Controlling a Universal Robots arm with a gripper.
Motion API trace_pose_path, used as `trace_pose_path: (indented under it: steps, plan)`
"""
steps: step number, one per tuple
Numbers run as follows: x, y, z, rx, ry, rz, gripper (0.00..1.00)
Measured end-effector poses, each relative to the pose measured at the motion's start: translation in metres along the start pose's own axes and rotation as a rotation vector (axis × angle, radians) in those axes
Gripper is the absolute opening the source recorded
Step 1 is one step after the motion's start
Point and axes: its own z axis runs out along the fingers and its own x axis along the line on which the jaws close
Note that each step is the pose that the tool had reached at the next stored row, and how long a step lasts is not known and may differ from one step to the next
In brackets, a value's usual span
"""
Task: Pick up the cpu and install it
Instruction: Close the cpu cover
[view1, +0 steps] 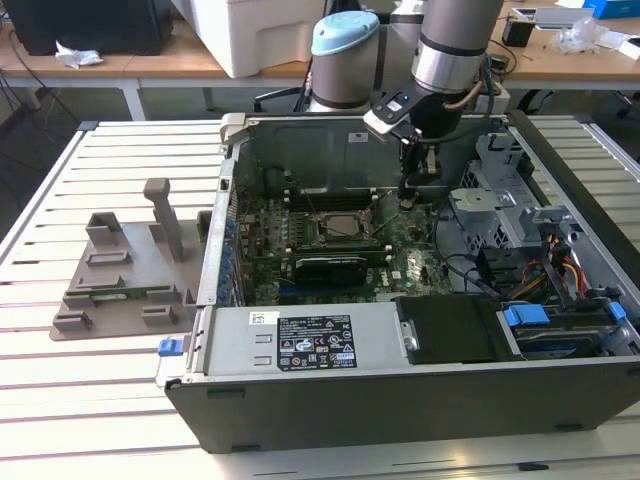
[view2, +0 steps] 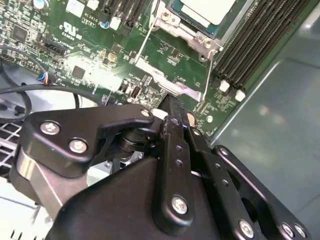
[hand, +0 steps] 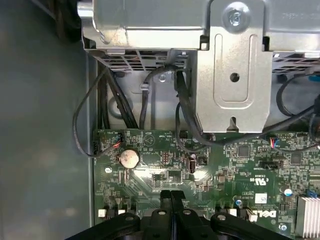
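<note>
The cpu (view2: 202, 9), a pale silvery square, lies inside the metal socket frame (view2: 192, 34) on the green motherboard (view1: 400, 262) of the open computer case. The exterior view shows the cpu (view1: 338, 227) mid-board. My gripper (view1: 407, 195) hangs low over the board toward the exterior view's right of the socket. Its black fingers are shut together with nothing visible between them in both wrist views. In the second wrist view my gripper (view2: 169, 102) ends just beside the silver tab of the socket lever (view2: 172, 86). In the first wrist view my gripper (hand: 171, 194) stands over the board.
Black memory slots (view2: 250, 45) run beside the socket. A metal drive cage (hand: 235, 75) and loose black cables (hand: 105, 100) stand close by, next to a coin battery (hand: 129, 158). The power supply (view1: 300, 340) is at the case front. A grey fixture plate (view1: 120, 270) lies outside.
</note>
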Motion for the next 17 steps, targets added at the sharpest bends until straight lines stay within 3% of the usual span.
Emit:
trace_pose_path:
  steps: [1, 4, 17]
  plan:
    - [0.0000, -0.0021, 0.0008, 0.0001, -0.0023, 0.000, 0.11]
    - [0.0001, -0.0197, 0.0027, -0.0018, -0.0029, 0.000, 0.11]
    - [0.0003, -0.0526, 0.0087, -0.0020, -0.0029, 0.000, 0.11]
